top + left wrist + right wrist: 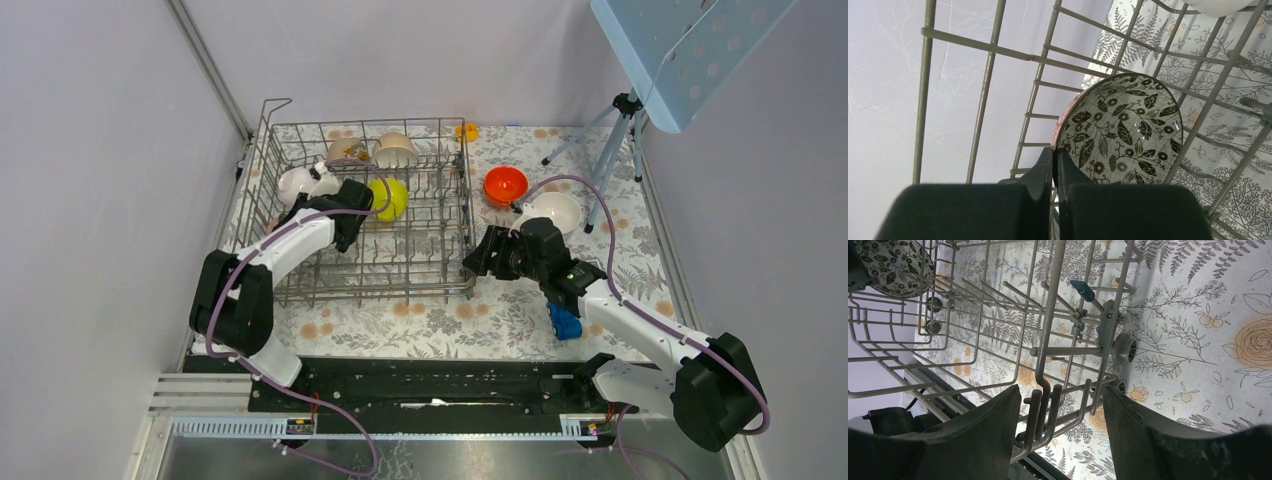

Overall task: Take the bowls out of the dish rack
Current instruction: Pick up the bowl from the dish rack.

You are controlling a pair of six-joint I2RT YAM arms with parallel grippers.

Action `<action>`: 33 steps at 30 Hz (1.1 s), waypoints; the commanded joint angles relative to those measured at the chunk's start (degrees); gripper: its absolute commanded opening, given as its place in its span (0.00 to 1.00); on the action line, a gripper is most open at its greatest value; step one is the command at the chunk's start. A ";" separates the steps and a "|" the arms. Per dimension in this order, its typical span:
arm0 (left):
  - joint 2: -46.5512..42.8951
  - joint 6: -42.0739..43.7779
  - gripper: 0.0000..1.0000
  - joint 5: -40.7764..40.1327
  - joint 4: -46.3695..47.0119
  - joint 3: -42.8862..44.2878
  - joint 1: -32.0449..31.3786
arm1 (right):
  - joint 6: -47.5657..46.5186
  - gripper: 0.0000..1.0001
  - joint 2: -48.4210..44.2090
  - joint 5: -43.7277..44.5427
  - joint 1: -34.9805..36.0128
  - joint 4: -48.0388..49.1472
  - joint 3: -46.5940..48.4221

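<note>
Now the left gripper is pinched shut on the patterned bowl, at its rim, inside the rack, far left. The right gripper stands open astride the rack's near-right wire. An orange bowl and a white bowl sit on the table, right of the rack.

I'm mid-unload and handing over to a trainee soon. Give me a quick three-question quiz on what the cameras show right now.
1. True or false: the right gripper is shut on a bowl.
2. Which bowls sit on the table, outside the dish rack? A: the orange-red bowl and the white bowl. B: yellow-green and beige. C: two pink ones.
3. Fill in: the left gripper pinches the rim of the ____ bowl.
Key: 1 false, its jaws stand open around the rack's wires. 2 A. 3 leaf-patterned bowl.
</note>
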 commanded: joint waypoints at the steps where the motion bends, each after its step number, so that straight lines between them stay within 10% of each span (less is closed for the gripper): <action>1: -3.47 -3.50 0.00 -1.74 -2.43 1.60 -2.11 | -0.22 0.68 -0.11 -0.13 -0.14 1.72 0.46; 33: -12.35 -2.03 0.00 -12.12 -8.34 22.35 -17.07 | -1.85 0.75 -4.98 1.45 -0.09 -7.68 5.34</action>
